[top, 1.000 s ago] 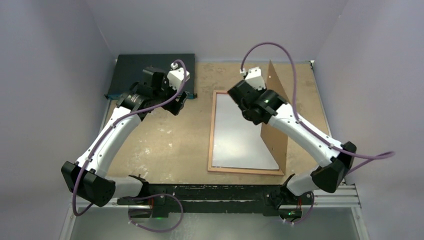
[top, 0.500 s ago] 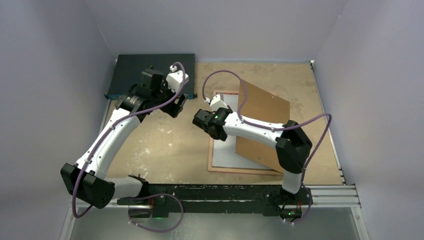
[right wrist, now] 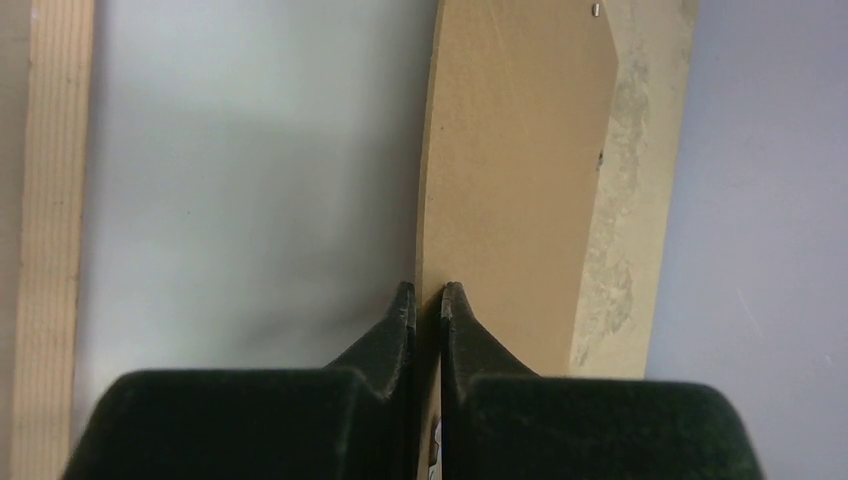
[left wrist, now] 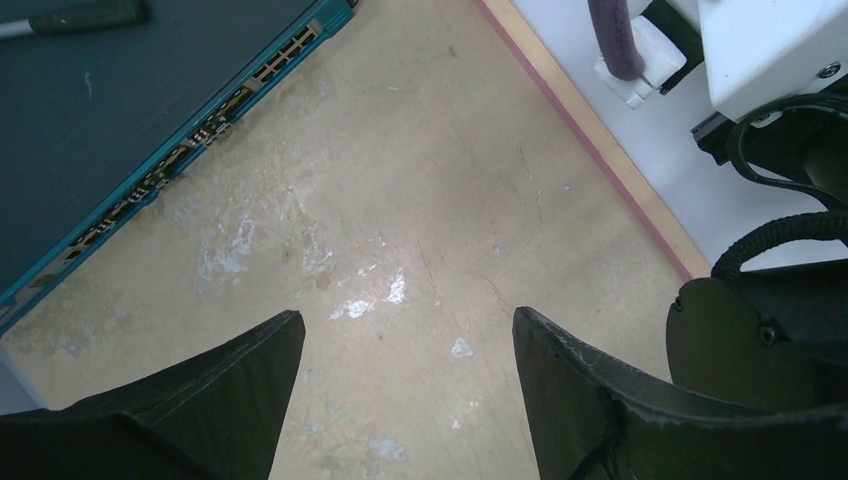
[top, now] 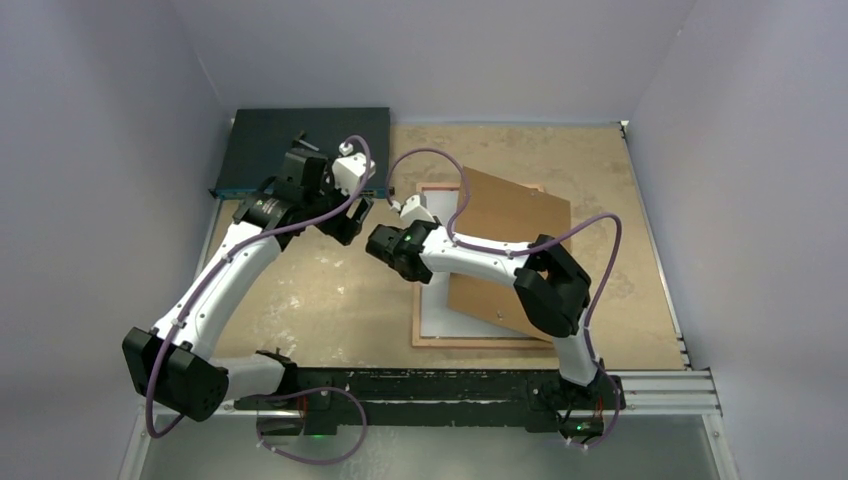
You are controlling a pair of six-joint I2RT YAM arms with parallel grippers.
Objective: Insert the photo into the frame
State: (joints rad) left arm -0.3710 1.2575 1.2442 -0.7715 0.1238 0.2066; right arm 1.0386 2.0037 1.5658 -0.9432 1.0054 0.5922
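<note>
The frame lies flat on the table, its tan-pink back up. The photo lies inside it, plain white back up. The frame's border and the photo also show in the right wrist view. My right gripper is shut on the raised left edge of the brown backing board, which slants low over the frame. The right wrist view shows both fingers pinching that board. My left gripper is open and empty above bare table, just left of the frame's edge.
A dark flat electronics box lies at the back left, and also shows in the left wrist view. The right arm's wrist and purple cable are close to the right of my left gripper. Walls close in the table on three sides.
My right gripper has swung the backing board down from standing upright at the frame's right side and carried its top edge left over the frame. The left arm has barely shifted.
</note>
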